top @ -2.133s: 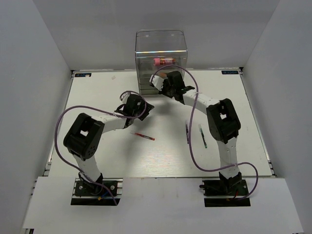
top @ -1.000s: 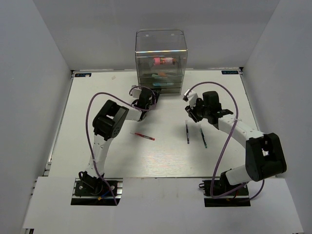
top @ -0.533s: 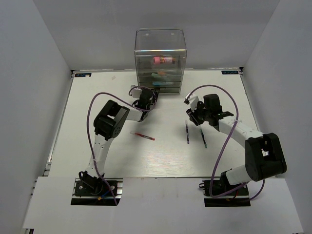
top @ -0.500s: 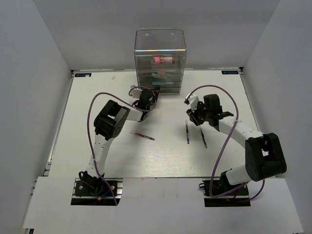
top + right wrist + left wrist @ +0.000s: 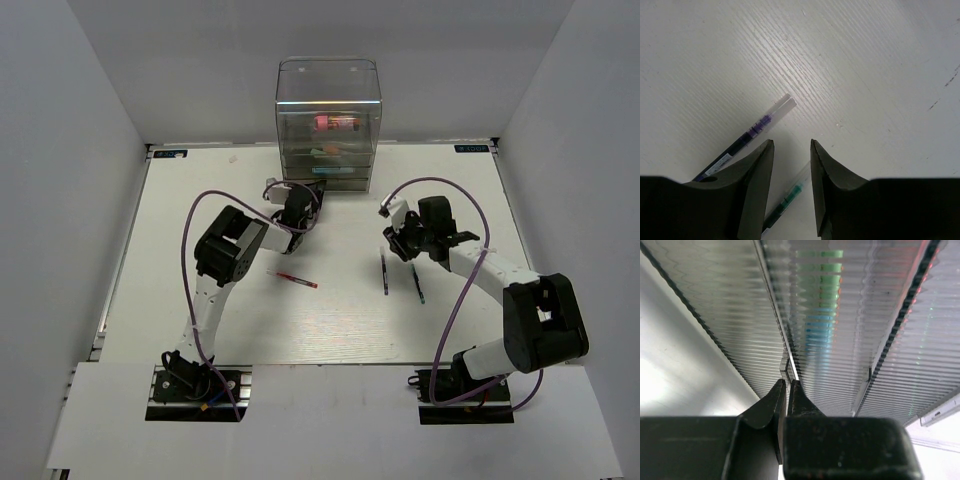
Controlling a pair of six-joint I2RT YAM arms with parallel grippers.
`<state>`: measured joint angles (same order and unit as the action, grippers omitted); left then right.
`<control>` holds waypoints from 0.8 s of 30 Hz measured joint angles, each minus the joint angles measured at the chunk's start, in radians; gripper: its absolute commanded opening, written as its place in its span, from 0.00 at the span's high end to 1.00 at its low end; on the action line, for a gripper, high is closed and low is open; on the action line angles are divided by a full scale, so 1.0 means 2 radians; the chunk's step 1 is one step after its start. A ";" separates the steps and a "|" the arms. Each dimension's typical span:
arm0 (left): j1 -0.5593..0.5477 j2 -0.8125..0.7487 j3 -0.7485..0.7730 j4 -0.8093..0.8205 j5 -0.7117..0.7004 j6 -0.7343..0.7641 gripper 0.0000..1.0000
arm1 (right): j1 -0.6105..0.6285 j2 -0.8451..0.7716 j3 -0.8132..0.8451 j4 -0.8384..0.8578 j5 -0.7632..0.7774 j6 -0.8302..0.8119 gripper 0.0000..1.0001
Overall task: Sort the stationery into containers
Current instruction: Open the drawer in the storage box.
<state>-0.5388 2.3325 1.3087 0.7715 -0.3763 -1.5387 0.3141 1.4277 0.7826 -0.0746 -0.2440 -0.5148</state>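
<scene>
Clear plastic drawers (image 5: 328, 165) sit stacked in one tall cabinet (image 5: 329, 85) at the far side of the white table (image 5: 200, 200). A fat pink marker (image 5: 335, 124) already lies in a high drawer. A green marker (image 5: 832, 290) and a light-blue marker (image 5: 817, 329) show through the ribbed drawer fronts lower down. The left gripper (image 5: 785, 386) is right up against a low drawer. Its two fingers are pressed tight together on a small clear tab (image 5: 785, 371) at the drawer's edge. I think it pinches there so it can slide that drawer, but I cannot tell which way. Three pens lie out on the table, not yet sorted. The thin red pen (image 5: 296, 279) is in the middle, near the left arm. The two thin dark pens lie side by side near the right arm. One has purple ink (image 5: 752, 134) and one has green ink (image 5: 785, 204). The right gripper (image 5: 792, 146) hangs low over the gap between them. Its fingers are partly spread and hold nothing. It seems to be lining up to pick one pen, most likely the green-ink one right under it.
</scene>
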 measured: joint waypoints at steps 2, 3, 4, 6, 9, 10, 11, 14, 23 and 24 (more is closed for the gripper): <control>0.000 0.000 -0.010 0.014 0.000 0.000 1.00 | 0.000 -0.001 -0.002 0.000 -0.001 0.000 0.54; 0.000 -0.002 -0.016 0.021 0.002 0.000 1.00 | 0.000 -0.001 -0.003 0.000 -0.002 0.001 0.53; -0.001 -0.003 -0.023 0.027 0.003 0.001 1.00 | 0.000 -0.001 -0.003 0.000 -0.002 0.002 0.48; -0.002 -0.010 -0.040 0.040 0.007 0.002 1.00 | 0.000 -0.001 -0.004 -0.001 -0.003 0.006 0.41; -0.006 -0.024 -0.067 0.053 0.010 0.004 1.00 | 0.000 -0.001 -0.004 -0.001 -0.003 0.011 0.33; -0.007 -0.029 -0.077 0.056 0.011 0.006 1.00 | 0.000 -0.001 -0.004 -0.001 -0.003 0.016 0.33; -0.008 -0.035 -0.086 0.060 0.012 0.006 1.00 | 0.000 -0.001 -0.004 -0.001 -0.003 0.019 0.33; -0.014 -0.053 -0.116 0.064 0.014 0.010 1.00 | 0.000 0.000 -0.003 -0.006 -0.002 0.036 0.35; -0.024 -0.092 -0.140 0.009 0.014 0.029 0.40 | 0.000 0.000 -0.003 -0.026 0.038 0.093 0.47; -0.024 -0.094 -0.140 0.000 0.013 0.031 0.34 | 0.000 0.000 -0.003 -0.027 0.046 0.097 0.49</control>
<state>-0.5865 2.1448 1.0294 0.7712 -0.3511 -1.4776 0.3141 1.4277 0.7761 -0.1276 -0.1524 -0.3206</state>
